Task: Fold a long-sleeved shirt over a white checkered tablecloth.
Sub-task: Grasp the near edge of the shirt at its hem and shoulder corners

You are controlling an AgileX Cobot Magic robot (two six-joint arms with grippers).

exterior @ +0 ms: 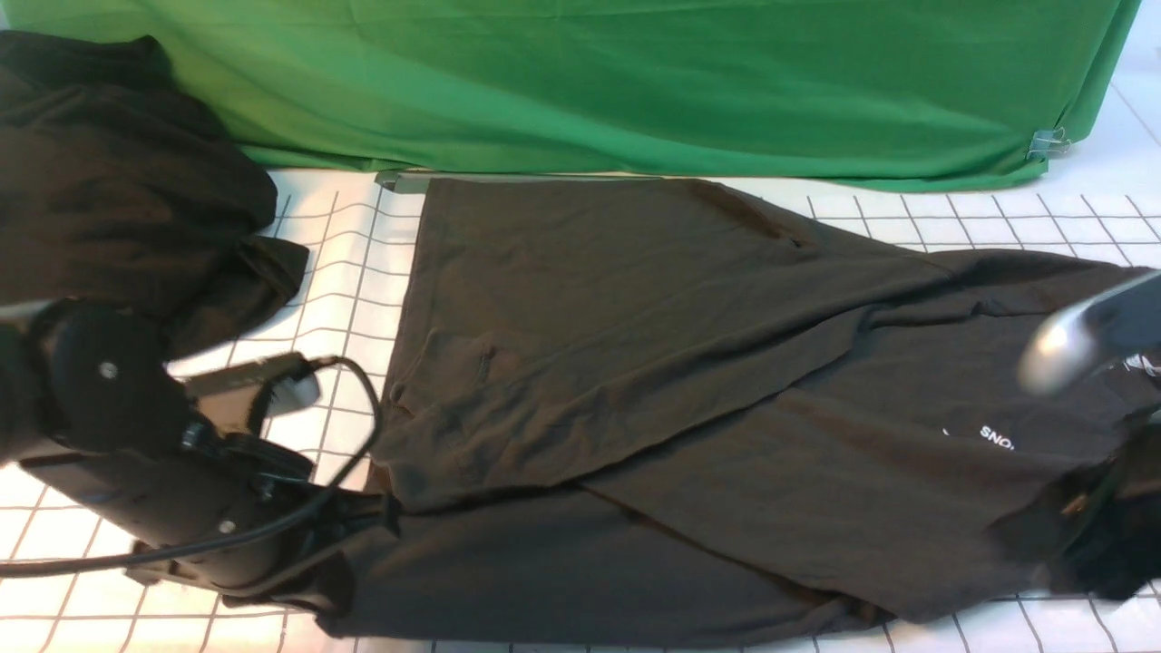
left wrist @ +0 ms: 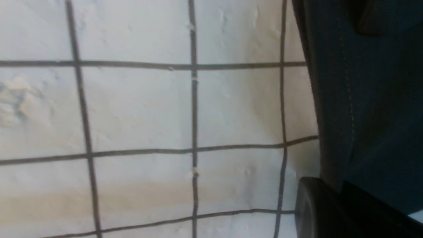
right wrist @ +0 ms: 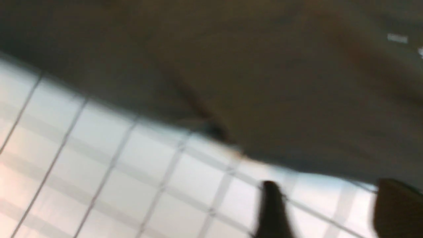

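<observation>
Low beside long-sleeved shirt [exterior: 635, 363], left end effector [left wrist: 335, 206] clamps it; right end effector [right wrist: 330, 208] apart.

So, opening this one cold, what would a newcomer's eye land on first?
The dark long-sleeved shirt dominates, spread across the middle of the white checkered tablecloth with one flap folded diagonally over it. Behind it, a bright green backdrop fills the far edge, and a black heap of cloth sits far left.

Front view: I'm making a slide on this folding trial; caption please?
Partly folded dark shirt on the checkered tablecloth, its near left corner pinched by the left hand.
</observation>
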